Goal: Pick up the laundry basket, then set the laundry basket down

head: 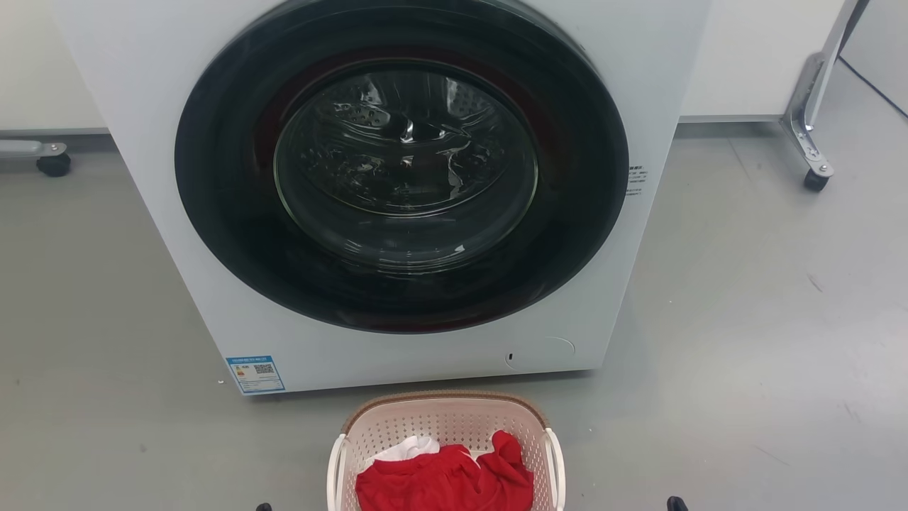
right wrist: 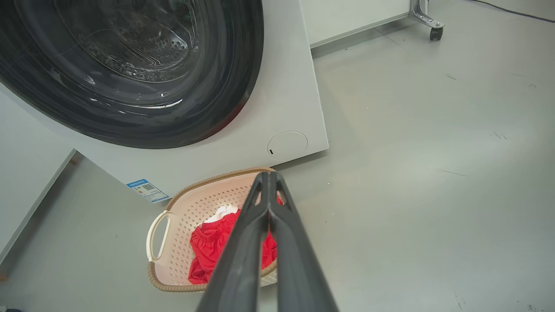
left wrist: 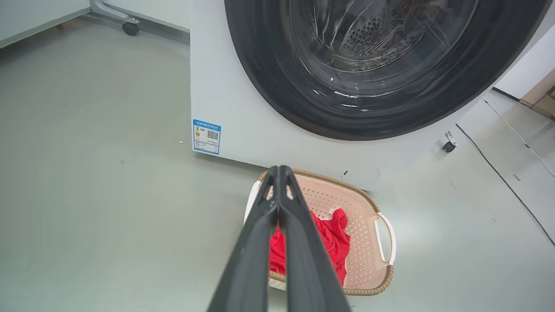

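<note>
- Laundry basket point(head: 397, 429) sits on the floor point(head: 745, 319), just near side of the washer point(head: 142, 106); red cloth point(head: 440, 482) inside.
- Left gripper point(left wrist: 278, 170): fingers pressed together, empty.
- Right gripper point(right wrist: 269, 174): fingers together, empty.

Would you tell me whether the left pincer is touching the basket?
Apart. In the head view, the left pincer shows as a tip at the bottom edge, with bare floor between it and the basket's nearer handle.

Left tool point(left wrist: 279, 171), fingers together, seemingly above laundry basket point(left wrist: 362, 247)
</note>
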